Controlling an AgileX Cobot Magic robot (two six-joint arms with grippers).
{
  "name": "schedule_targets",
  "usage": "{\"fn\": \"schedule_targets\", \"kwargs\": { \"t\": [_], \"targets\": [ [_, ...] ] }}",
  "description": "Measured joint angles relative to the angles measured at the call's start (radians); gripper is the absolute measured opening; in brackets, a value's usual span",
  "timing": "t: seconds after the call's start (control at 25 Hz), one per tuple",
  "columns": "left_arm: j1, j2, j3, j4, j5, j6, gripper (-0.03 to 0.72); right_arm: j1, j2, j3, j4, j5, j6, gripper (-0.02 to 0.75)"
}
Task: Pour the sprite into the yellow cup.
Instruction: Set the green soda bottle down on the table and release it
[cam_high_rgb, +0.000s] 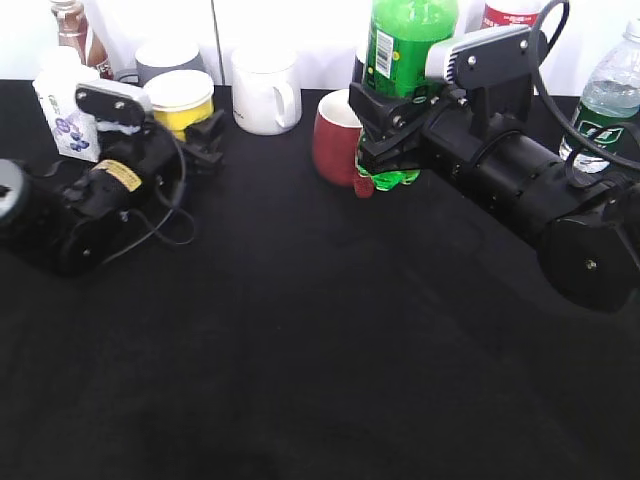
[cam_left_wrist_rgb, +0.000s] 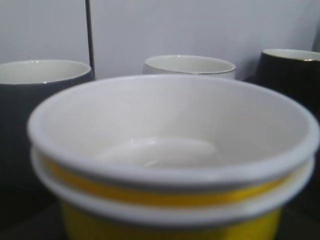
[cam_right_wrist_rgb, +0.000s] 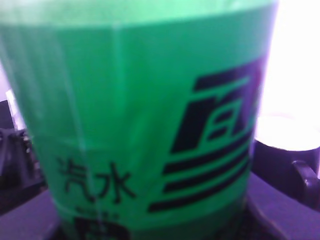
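The sprite (cam_high_rgb: 405, 40), a tall green bottle, is held upright in the air at the back centre-right. My right gripper (cam_high_rgb: 385, 140) is shut round its lower body, just above the lobed base. The green label fills the right wrist view (cam_right_wrist_rgb: 135, 125). The yellow cup (cam_high_rgb: 180, 100), white inside, is at the back left. My left gripper (cam_high_rgb: 192, 135) is closed round it, with one black finger showing at its right side. The cup fills the left wrist view (cam_left_wrist_rgb: 165, 200) and shows two stacked white rims. The fingers are hidden there.
A red mug (cam_high_rgb: 335, 135) stands behind the sprite's base. A white mug (cam_high_rgb: 262, 90) and a grey mug (cam_high_rgb: 165, 58) stand at the back. A small carton (cam_high_rgb: 65, 110) is at far left and a clear water bottle (cam_high_rgb: 605, 100) at far right.
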Motion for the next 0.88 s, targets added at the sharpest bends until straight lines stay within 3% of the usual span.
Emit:
{"fn": "schedule_targets", "kwargs": {
  "t": [0.4, 0.6, 0.68, 0.88],
  "targets": [
    [0.005, 0.036, -0.022, 0.014, 0.046, 0.030, 0.459, 0.000, 0.000, 0.000, 0.028, 0.001, 0.000, 0.438],
    [0.007, 0.036, -0.031, 0.019, 0.079, 0.032, 0.524, 0.000, 0.000, 0.000, 0.031, 0.001, 0.001, 0.438],
    [0.007, 0.036, -0.028, 0.019, 0.079, 0.032, 0.596, 0.000, 0.000, 0.000, 0.034, 0.001, 0.001, 0.438],
    [0.007, -0.016, 0.106, 0.014, 0.042, 0.033, 0.624, 0.000, 0.000, 0.000, 0.039, 0.001, 0.001, 0.438]
  ]
}}
